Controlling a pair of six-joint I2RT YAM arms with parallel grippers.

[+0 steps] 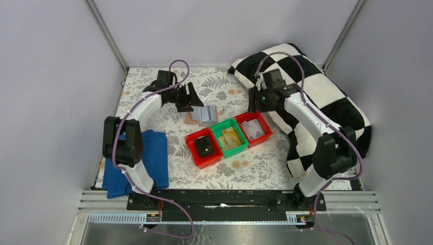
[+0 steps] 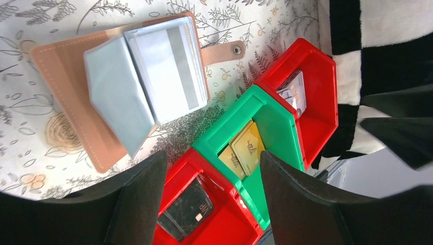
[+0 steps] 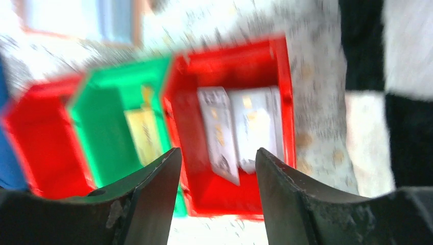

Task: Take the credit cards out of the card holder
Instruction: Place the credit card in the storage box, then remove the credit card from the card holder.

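From above, the base rail lay closest, at 6 o'clock, with both arms bolted to it. The left gripper hung over the flowered table at about 11 o'clock, fingers spread with nothing between them. Just beside it, toward 3 o'clock, the card holder lay open on the table. Three bins ran in a row from 8 to 2 o'clock at centre: the near red bin, the green bin and the far red bin. The right gripper hovered at the far red bin's 11 o'clock edge. A blue cloth lay at 8 o'clock and a checkered blanket at 2 o'clock

In the left wrist view, the left gripper filled 6 o'clock, jaws wide apart and holding nothing. The card holder lay open at 10 o'clock, with the credit cards sitting in its sleeves, pale grey-blue and white. Its snap strap pointed toward 3 o'clock. Between the fingers showed the near red bin with a black card, and the green bin with yellow cards. The far red bin held white cards

The right wrist view was blurred. The right gripper stood at 6 o'clock with its jaws well apart and nothing in them, above the far red bin and its white cards. The green bin lay at 9 o'clock and the card holder at 11 o'clock
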